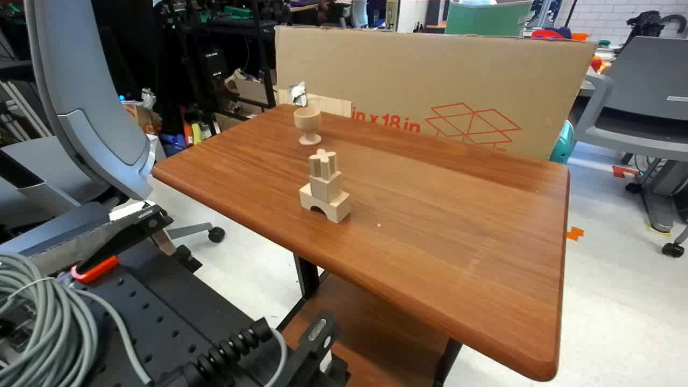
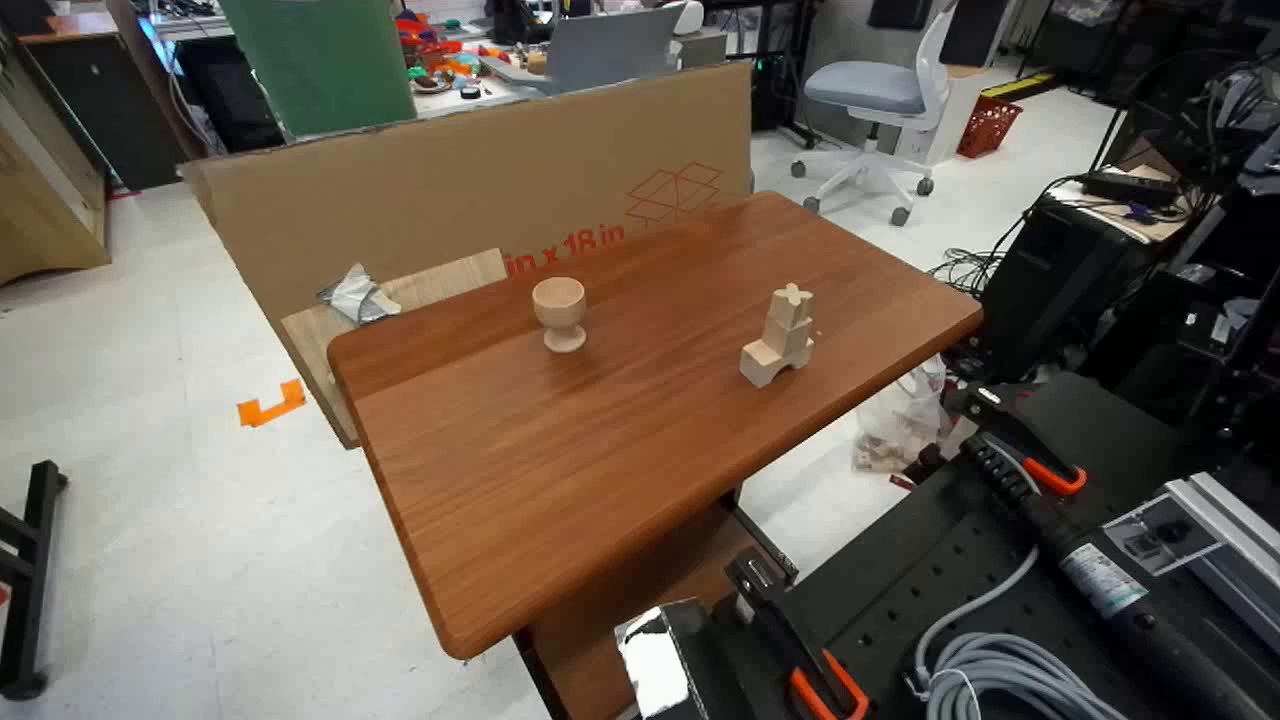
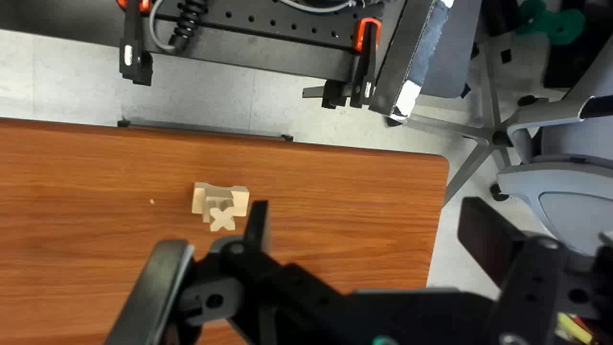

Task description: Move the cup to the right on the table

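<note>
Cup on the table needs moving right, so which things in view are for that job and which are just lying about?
For the job:
cup
table
hand, open

Just about:
blocks
cardboard
cable
chairs

In the wrist view the gripper (image 3: 368,223) is mostly black. It has two chunky fingers (image 3: 483,235), at four o'clock and seven o'clock, and they look a bit blurry. Near four o'clock there is a round grey screw (image 3: 548,243), with a dark round hole (image 3: 578,295) close to it. Toward eight o'clock is a long grey piece (image 3: 148,292) with a thin pale edge. A little blue-green dot (image 3: 384,340) shows at five o'clock.
</note>
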